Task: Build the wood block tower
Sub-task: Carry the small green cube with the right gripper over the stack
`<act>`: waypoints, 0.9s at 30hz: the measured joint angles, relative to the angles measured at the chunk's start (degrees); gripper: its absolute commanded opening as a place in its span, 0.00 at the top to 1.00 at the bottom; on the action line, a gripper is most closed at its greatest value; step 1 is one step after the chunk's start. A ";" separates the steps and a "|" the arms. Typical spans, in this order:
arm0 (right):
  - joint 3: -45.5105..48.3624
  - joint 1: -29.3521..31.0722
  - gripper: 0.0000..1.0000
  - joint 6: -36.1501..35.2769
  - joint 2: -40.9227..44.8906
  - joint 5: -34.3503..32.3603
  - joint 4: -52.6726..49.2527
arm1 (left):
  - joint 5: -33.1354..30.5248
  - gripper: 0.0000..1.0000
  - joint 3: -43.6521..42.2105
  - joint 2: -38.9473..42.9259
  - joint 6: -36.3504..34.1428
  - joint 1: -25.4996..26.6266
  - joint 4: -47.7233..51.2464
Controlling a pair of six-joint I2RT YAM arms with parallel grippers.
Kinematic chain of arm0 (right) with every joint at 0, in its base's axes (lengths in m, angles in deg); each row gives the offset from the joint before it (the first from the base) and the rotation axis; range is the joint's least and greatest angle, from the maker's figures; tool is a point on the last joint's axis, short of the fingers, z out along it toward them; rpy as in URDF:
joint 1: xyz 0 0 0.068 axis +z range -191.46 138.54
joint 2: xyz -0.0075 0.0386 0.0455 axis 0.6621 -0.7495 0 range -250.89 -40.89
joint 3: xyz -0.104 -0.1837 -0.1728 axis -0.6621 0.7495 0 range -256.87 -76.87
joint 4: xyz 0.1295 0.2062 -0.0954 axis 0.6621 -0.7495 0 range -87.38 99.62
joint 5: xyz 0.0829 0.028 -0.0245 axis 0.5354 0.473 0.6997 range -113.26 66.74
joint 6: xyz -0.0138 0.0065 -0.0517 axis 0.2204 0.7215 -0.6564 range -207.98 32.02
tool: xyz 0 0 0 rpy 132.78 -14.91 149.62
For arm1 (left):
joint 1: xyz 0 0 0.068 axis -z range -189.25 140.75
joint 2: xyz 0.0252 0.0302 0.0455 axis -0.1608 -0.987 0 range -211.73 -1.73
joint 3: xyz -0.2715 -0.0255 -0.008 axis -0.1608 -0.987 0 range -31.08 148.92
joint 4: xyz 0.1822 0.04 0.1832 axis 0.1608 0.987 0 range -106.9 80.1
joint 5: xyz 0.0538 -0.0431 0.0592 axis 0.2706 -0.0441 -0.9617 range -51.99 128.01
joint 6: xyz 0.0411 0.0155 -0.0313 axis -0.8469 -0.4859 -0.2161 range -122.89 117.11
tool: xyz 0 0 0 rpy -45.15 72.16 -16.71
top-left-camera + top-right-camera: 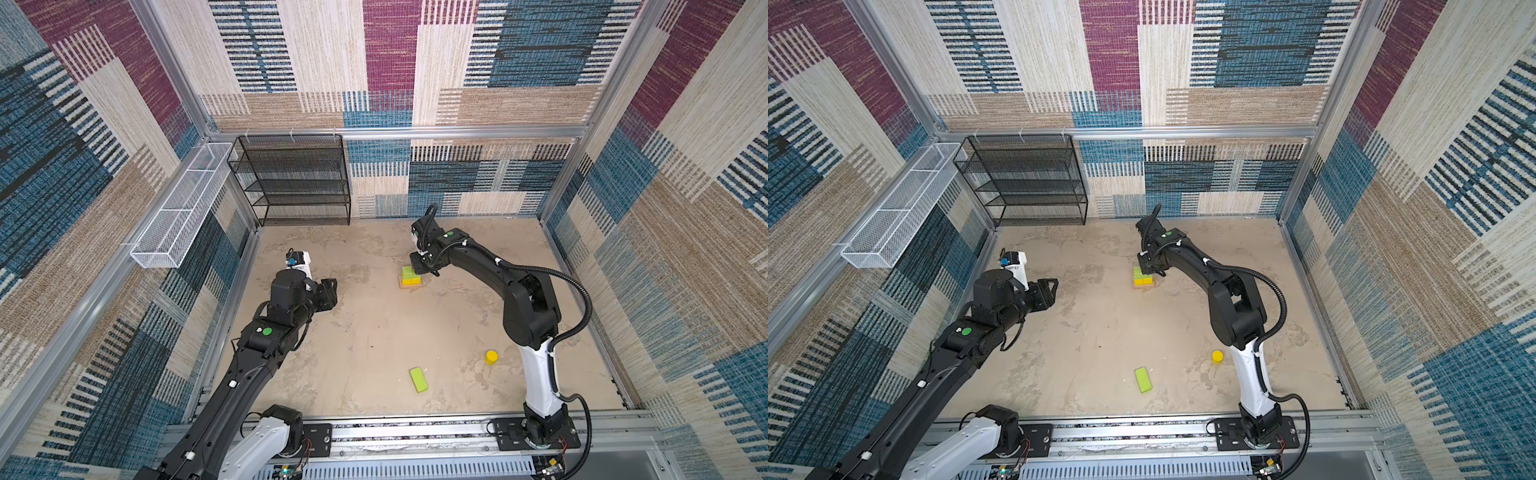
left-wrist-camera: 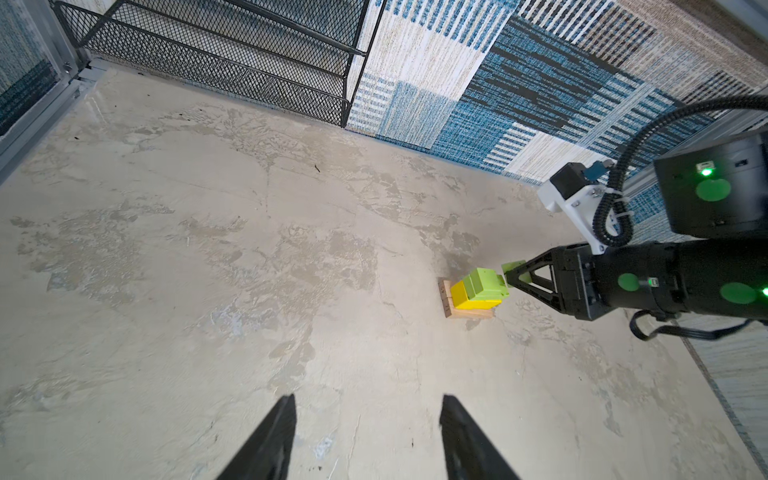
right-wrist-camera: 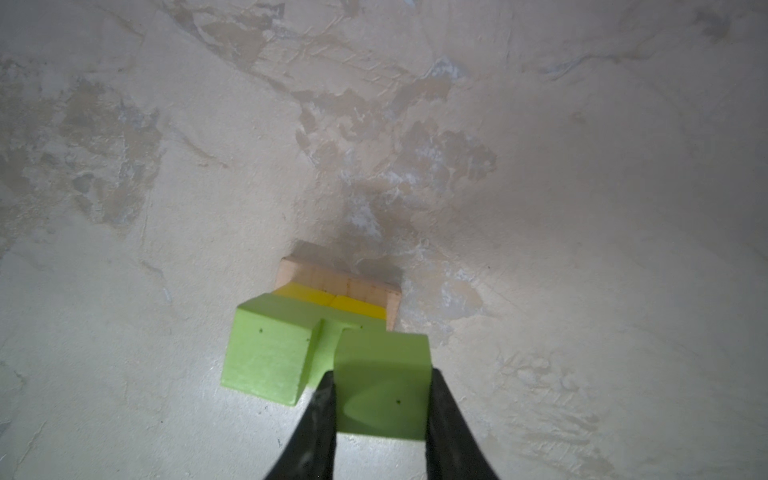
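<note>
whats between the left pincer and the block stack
Only bare tabletop lies between the open left pincer and the block stack; the left wrist view shows it best.

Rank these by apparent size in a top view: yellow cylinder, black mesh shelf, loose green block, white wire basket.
Largest to smallest:
1. black mesh shelf
2. white wire basket
3. loose green block
4. yellow cylinder

The tan bars [image 3: 340, 282] are bare wood with fine grain showing, unpainted and matt. The yellow cubes [image 3: 316, 297] and each lime-green piece [image 3: 266, 353] carry smooth, matt paint. The table top [image 2: 208, 249] looks like rough, mottled plaster with a faint sheen. The black rack [image 1: 295, 178] and the white basket [image 1: 183, 203] are metal mesh; the walls [image 1: 540, 41] are woven cloth.
</note>
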 measured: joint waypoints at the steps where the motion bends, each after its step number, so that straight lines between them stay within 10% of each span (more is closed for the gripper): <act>1: -0.02 -0.02 0.72 0.00 -0.07 0.20 -0.04 | 0.00 0.40 0.00 -0.02 0.00 0.00 0.00; 27: -0.74 -0.07 0.66 0.02 -0.55 2.01 -1.36 | 0.20 0.40 0.00 0.04 0.00 -0.48 0.02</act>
